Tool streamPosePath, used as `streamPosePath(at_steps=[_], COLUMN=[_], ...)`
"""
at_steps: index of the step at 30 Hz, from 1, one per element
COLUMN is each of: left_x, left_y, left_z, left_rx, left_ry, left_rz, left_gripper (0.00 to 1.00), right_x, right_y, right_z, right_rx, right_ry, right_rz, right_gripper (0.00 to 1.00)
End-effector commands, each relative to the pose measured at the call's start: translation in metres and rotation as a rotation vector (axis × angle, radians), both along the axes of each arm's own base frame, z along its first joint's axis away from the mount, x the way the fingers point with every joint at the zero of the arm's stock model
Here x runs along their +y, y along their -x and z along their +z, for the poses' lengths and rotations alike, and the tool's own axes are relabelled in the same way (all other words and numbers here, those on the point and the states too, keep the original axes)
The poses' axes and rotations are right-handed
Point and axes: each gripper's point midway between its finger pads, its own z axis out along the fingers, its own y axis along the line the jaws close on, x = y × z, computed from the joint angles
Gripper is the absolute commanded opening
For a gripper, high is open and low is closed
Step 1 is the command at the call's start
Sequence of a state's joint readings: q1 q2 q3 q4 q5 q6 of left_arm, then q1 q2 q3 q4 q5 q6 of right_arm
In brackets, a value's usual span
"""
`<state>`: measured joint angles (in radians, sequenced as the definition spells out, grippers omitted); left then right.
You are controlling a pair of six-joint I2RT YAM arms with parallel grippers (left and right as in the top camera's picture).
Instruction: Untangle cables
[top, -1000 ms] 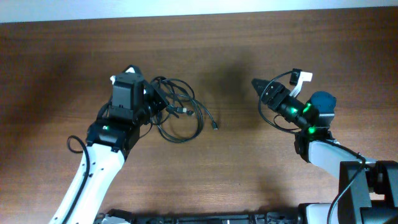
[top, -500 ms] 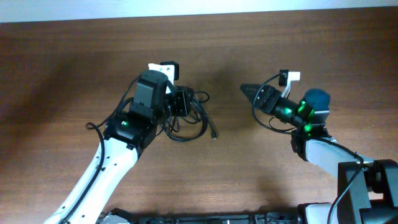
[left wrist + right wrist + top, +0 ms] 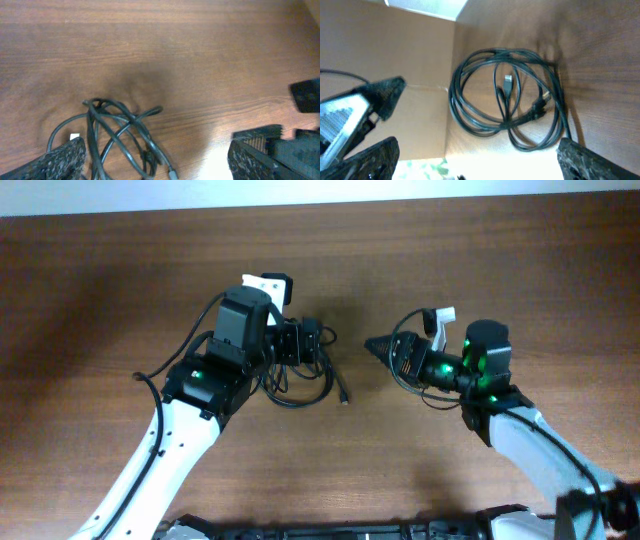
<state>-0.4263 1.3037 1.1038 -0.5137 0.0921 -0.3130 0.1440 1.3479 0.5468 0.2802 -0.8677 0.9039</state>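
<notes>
The cables (image 3: 300,380) lie on the wooden table as one loose bundle of thin black loops, with a plug end (image 3: 345,398) sticking out to the right. My left gripper (image 3: 305,340) sits at the bundle's upper edge. In the left wrist view the left gripper (image 3: 157,167) is wide open, and the cables (image 3: 120,135) lie loose between its fingers (image 3: 62,160). My right gripper (image 3: 385,348) points left at the bundle from a short gap away. It is also open (image 3: 475,167), with the cables (image 3: 510,100) ahead of it, untouched.
The brown wooden table (image 3: 450,240) fills the view, with a pale edge along the far side. The left arm (image 3: 170,440) reaches in from the lower left, the right arm (image 3: 520,430) from the lower right. The left gripper's finger (image 3: 375,97) shows in the right wrist view.
My left gripper has moved to the right over the bundle and opened, letting the cables go. My right arm has moved left toward them, its jaws now spread wide.
</notes>
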Motion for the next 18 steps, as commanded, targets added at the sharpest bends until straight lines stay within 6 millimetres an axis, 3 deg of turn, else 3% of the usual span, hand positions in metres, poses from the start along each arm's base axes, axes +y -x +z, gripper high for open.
streamPosePath(at_steps=[1,6,10,14,16,17,18], left_x=[0.003,0.003,0.005,0.004,0.002,0.002,0.002], left_y=[-0.006,-0.006,-0.001,-0.003,-0.008,-0.009,-0.008], left_z=[0.009,0.009,0.002,0.013,0.027,0.028,0.024], left_rx=[-0.035,-0.037,-0.010,-0.042,-0.076,-0.080,-0.065], left_ry=[-0.023,-0.022,-0.049,-0.058,-0.042,-0.040,-0.047], left_rz=[0.015,0.014,0.002,-0.015,-0.014,-0.013,-0.015], left_gripper=[0.98,0.99,0.99,1.00,0.84,0.62,0.51], right_x=[-0.007,-0.018,-0.019,-0.020,-0.020,-0.020,-0.020], right_y=[0.013,0.017,0.022,0.028,0.028,0.028,0.028], right_z=[-0.003,0.009,-0.016,-0.034,-0.034,-0.034,-0.034], right_rx=[-0.060,-0.128,-0.039,0.031,0.031,0.032,0.032], right_ry=[0.207,0.325,0.362,0.389,0.389,0.389,0.390], right_rz=[-0.085,-0.195,-0.178,-0.162,-0.162,-0.161,-0.161], right_gripper=[0.99,0.99,0.99,0.99,0.99,1.00,0.97])
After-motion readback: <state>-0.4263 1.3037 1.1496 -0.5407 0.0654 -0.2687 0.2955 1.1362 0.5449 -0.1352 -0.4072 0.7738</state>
